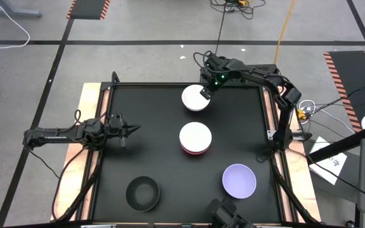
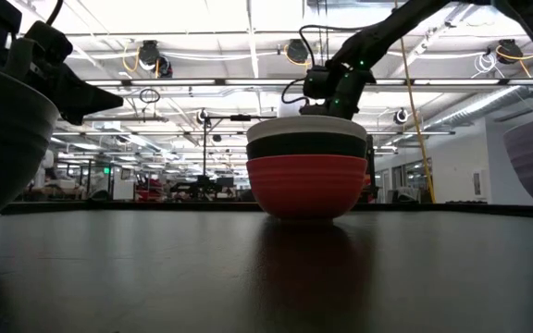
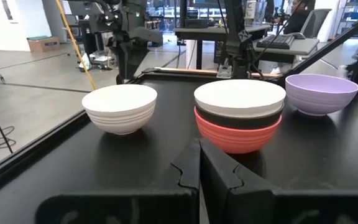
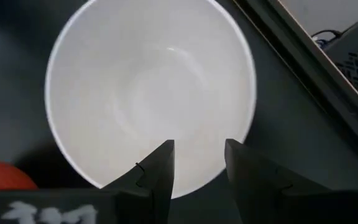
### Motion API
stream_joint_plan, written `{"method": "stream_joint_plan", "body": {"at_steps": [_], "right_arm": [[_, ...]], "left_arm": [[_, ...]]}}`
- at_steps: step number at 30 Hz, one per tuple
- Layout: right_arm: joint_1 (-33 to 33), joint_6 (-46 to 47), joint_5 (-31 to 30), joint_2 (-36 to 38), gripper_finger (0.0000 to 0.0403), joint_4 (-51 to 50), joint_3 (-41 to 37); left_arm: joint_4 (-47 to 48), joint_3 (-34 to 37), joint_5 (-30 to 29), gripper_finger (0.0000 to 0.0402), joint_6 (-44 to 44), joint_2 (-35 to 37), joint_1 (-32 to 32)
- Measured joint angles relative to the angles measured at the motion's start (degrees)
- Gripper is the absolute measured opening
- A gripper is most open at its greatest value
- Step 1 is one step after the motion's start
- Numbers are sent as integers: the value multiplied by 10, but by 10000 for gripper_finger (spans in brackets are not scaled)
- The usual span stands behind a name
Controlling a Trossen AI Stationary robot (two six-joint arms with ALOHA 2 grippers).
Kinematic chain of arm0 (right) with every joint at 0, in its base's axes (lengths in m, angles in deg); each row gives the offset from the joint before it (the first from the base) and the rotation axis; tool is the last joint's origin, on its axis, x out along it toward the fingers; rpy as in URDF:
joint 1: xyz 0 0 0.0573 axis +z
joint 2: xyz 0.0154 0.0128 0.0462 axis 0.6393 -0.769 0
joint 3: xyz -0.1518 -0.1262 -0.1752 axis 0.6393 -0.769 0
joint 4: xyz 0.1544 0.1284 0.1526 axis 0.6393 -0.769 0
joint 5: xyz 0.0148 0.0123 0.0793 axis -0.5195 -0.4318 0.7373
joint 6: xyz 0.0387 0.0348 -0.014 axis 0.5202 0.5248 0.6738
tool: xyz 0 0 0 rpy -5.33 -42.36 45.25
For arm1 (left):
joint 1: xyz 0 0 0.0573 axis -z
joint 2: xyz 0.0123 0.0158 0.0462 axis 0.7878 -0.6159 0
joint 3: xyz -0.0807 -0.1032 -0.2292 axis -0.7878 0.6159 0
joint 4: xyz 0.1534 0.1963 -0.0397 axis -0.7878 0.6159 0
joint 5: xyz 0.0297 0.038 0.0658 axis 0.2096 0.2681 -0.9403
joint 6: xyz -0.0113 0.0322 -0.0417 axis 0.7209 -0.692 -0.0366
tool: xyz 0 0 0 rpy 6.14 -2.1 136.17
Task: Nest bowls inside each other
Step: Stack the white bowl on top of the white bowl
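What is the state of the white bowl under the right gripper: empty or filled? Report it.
Empty. The right wrist view looks straight into the lone white bowl and shows only its bare inside, with the right gripper open above its rim.

Two dark, slender arms with black two-finger grippers

Both arms are matte black, built of narrow links joined by bulkier round housings, with thin black cables looping along them. The right gripper point(image 1: 204, 90) has small green lights glowing on the wrist housing behind its jaws, and its fingers point(image 4: 156, 171) are flat, dark and wedge-shaped with stepped inner edges. The left gripper point(image 1: 132, 129) tapers to a sharp point; its fingers point(image 3: 188, 171) are the same notched black plates.
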Motion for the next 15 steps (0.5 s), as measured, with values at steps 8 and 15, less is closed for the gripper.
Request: {"method": "stream_joint_plan", "body": {"at_steps": [8,15], "right_arm": [[-8,0,-2,-4,132,3,0],[-6,1,-2,-4,132,2,0]], "left_arm": [[0,0,-1,5,5,0,0],[0,0,-1,5,5,0,0]]}}
